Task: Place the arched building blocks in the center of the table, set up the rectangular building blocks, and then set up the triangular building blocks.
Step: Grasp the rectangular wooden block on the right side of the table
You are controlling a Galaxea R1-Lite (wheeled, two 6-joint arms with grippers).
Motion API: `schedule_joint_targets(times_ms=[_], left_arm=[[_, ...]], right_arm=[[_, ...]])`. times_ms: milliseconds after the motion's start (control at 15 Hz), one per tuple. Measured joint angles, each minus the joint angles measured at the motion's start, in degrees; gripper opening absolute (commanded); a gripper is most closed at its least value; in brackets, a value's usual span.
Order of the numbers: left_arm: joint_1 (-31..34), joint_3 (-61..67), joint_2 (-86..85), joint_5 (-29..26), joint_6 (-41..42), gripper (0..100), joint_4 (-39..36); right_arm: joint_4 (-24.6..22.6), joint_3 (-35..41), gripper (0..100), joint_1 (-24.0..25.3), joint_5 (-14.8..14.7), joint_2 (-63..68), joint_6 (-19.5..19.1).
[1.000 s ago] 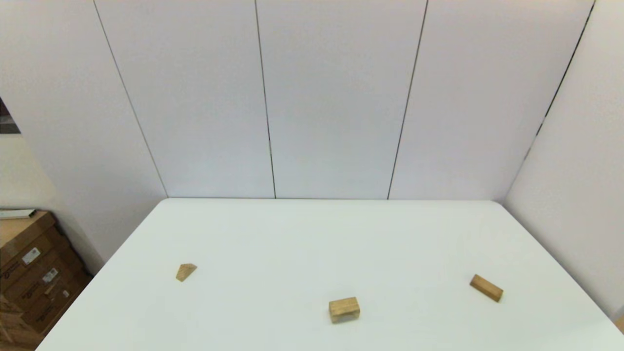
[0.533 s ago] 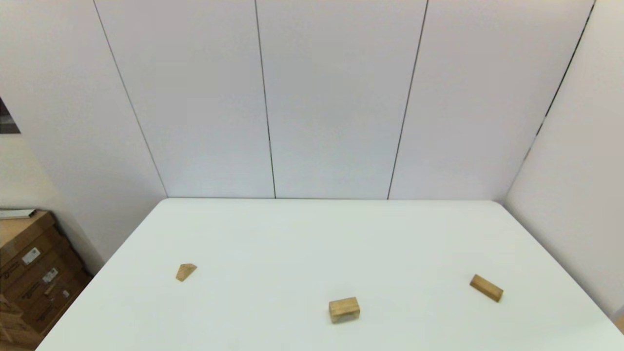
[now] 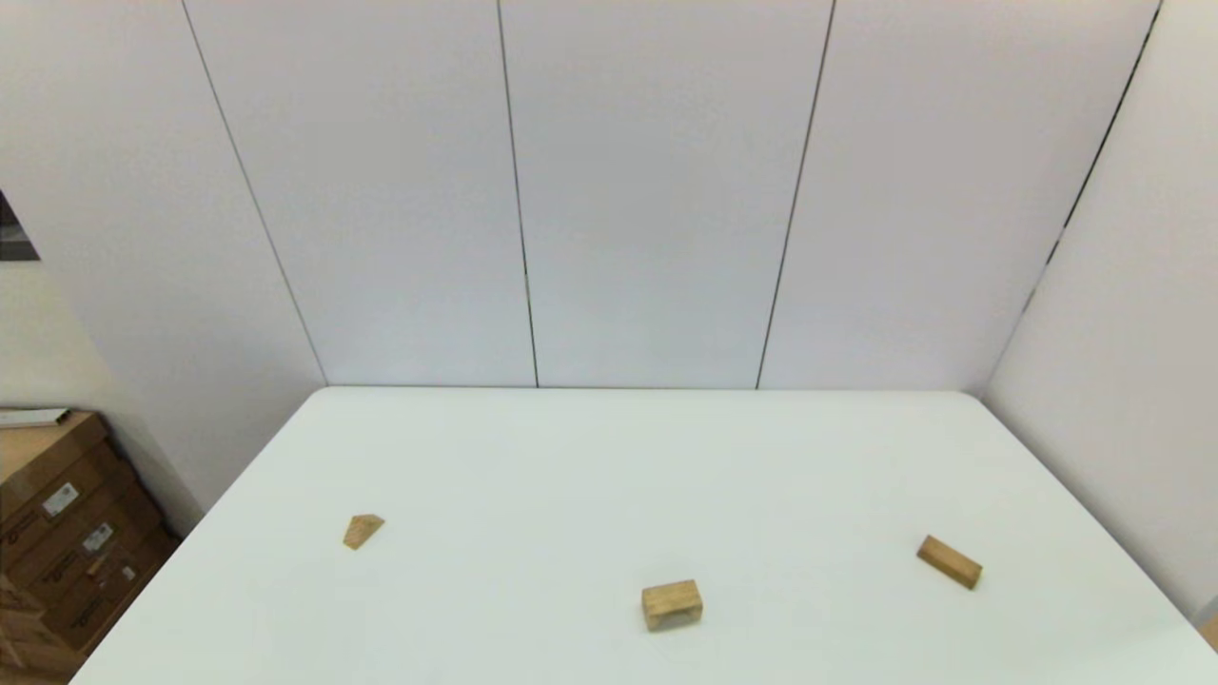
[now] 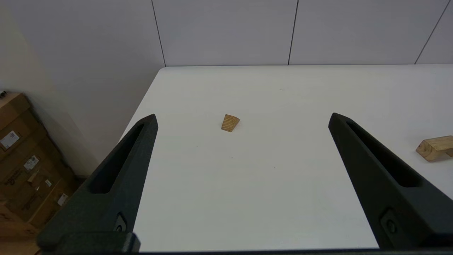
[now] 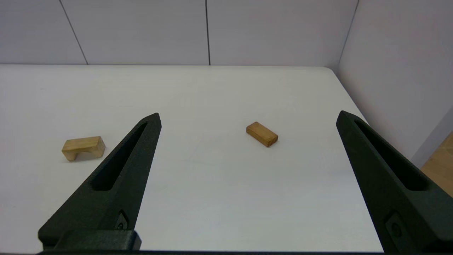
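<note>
White smooth-topped table (image 3: 590, 476) with rounded far corners, three light-wood blocks lying on it, well apart. Arched building blocks (image 3: 672, 604) sit near the front edge around the middle, legs down, standing on two short legs with the curved hollow facing the table – grain visible on the flat top. Rectangular building blocks (image 3: 949, 561) lie flat toward the right side, a plain solid brick, slightly darker brown, turned at an angle. Triangular building blocks (image 3: 362, 531) lie on the left side, a small wedge with striped grain on its face.

Head view shows all three blocks but neither arm. Left wrist view shows the left gripper (image 4: 242, 118) held above the near left part of the table, matte black tapered fingers spread wide, nothing between them; wedge (image 4: 230, 123) ahead, one end of the arch (image 4: 435, 148) at the frame edge. Right wrist view shows the right gripper (image 5: 247, 117) likewise wide apart and empty – brick (image 5: 262, 134) ahead, arch (image 5: 83, 147) off to one side with its hollow clearly seen. Brown cardboard boxes (image 3: 57, 542) with labels stand on the floor beside the table's left side.
</note>
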Motion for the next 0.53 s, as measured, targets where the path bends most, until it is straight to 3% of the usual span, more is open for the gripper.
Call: schedule_joint_targets(times_ms=[533], left_arm=[[0.0,0.02,0.0,-0.02,0.04,100,0.0]], right_arm=[[0.06,0.0,100,0.0,0.11,0.0,-0.73]])
